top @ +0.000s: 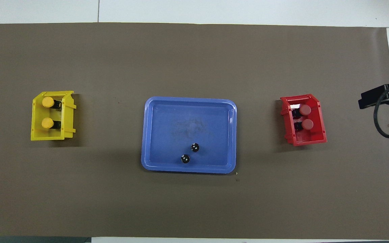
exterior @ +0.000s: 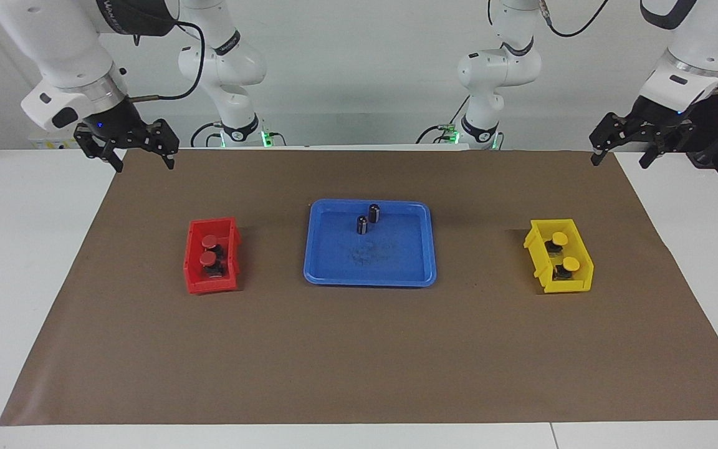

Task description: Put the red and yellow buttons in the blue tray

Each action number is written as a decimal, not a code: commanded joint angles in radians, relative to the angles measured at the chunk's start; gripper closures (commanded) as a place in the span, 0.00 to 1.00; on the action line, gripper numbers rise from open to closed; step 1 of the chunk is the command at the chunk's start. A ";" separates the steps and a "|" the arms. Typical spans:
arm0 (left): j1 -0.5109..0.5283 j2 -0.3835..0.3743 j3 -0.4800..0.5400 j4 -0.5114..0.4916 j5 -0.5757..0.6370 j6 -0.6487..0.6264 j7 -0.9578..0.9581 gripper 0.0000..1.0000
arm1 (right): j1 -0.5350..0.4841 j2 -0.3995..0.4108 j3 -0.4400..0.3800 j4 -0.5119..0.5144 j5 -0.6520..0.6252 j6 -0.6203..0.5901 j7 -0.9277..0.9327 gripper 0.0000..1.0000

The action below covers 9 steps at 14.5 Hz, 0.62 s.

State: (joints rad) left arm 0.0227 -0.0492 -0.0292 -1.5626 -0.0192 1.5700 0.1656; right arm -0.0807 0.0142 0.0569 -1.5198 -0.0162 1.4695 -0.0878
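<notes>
Two red buttons [exterior: 209,249] [top: 306,117] sit in the small red bin [exterior: 194,262] [top: 319,123] toward the right arm's end. Two yellow buttons [exterior: 565,251] [top: 48,112] sit in the small yellow bin [exterior: 536,252] [top: 36,118] toward the left arm's end. The blue tray [exterior: 396,259] [top: 187,114] lies between the bins. My right gripper [exterior: 142,163] hangs open and empty by the middle of the mat's right edge. My left gripper [exterior: 619,160] hangs open and empty by the middle of the mat's left edge. Both arms wait.
Two small dark capless cylinders [exterior: 368,218] [top: 190,153] stand in the tray, in its part nearer to the robots. A brown mat [exterior: 359,362] [top: 194,209] covers the white table. A black cable loops at the right hand [top: 385,118].
</notes>
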 commanded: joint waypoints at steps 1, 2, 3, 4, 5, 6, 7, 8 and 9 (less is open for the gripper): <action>0.006 -0.023 -0.001 -0.020 0.008 -0.010 0.005 0.00 | -0.005 -0.020 0.004 -0.023 0.005 -0.003 0.013 0.00; 0.006 -0.023 -0.001 -0.020 0.008 -0.010 0.005 0.00 | -0.005 -0.020 0.004 -0.023 0.005 -0.003 0.011 0.00; 0.006 -0.023 -0.001 -0.020 0.008 -0.010 0.005 0.00 | -0.004 -0.020 0.004 -0.023 0.005 -0.005 0.011 0.00; 0.006 -0.023 -0.001 -0.020 0.008 -0.013 0.005 0.00 | -0.002 -0.020 0.004 -0.023 0.005 -0.003 0.011 0.00; 0.006 -0.023 -0.001 -0.022 0.008 -0.022 0.006 0.00 | -0.002 -0.020 0.004 -0.023 0.005 -0.003 0.011 0.00; 0.006 -0.023 -0.001 -0.020 0.007 -0.025 0.005 0.00 | -0.005 -0.020 0.004 -0.023 0.005 -0.003 0.011 0.00; 0.002 -0.023 -0.001 -0.020 0.008 -0.027 0.005 0.00 | -0.005 -0.020 0.004 -0.023 0.005 -0.003 0.011 0.00; -0.006 -0.023 -0.005 -0.022 0.008 -0.030 0.003 0.00 | -0.007 -0.020 0.004 -0.023 0.005 -0.003 0.008 0.00; -0.007 -0.024 -0.008 -0.022 0.008 -0.041 -0.001 0.00 | -0.005 -0.020 0.004 -0.023 0.005 -0.003 0.002 0.00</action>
State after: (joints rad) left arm 0.0214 -0.0492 -0.0314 -1.5627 -0.0192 1.5521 0.1656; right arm -0.0807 0.0142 0.0569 -1.5199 -0.0162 1.4695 -0.0878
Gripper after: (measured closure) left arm 0.000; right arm 0.000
